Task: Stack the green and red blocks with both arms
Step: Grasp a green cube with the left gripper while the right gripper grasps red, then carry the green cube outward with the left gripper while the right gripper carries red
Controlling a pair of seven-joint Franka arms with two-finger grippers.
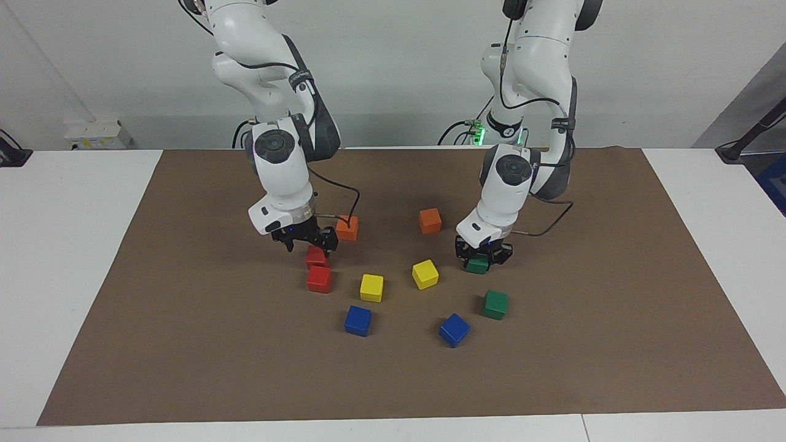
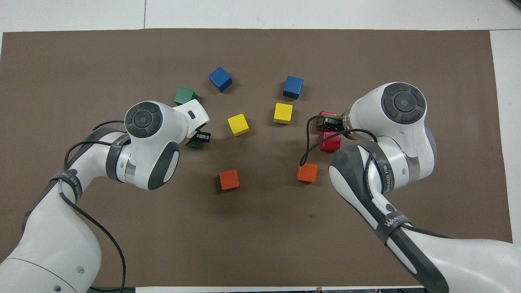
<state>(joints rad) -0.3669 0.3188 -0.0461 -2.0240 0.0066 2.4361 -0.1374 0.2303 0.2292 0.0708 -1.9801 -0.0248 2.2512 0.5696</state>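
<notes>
Ten small painted cubes with smooth faces sit on the matte brown mat [image 1: 184, 344]: two red, two green, two yellow, two blue and two orange would make ten, and ten is the count. The right gripper [image 1: 305, 240] is open above one red block [image 1: 316, 255], which is slightly nearer the robots than the second red block [image 1: 319, 279], which lies flat on the mat. The left gripper [image 1: 482, 253] grasps a green block [image 1: 476, 266] low at the mat; whether it touches the surface cannot be told. The other green block [image 1: 495, 304] lies farther from the robots, turned a little on the mat. Between the two pairs lie two yellow cubes [image 1: 371, 287] and, farther out, two blue cubes [image 1: 358, 320]. Two orange cubes [image 1: 430, 221] lie nearer the robots. Being cubes, none has a long axis.
</notes>
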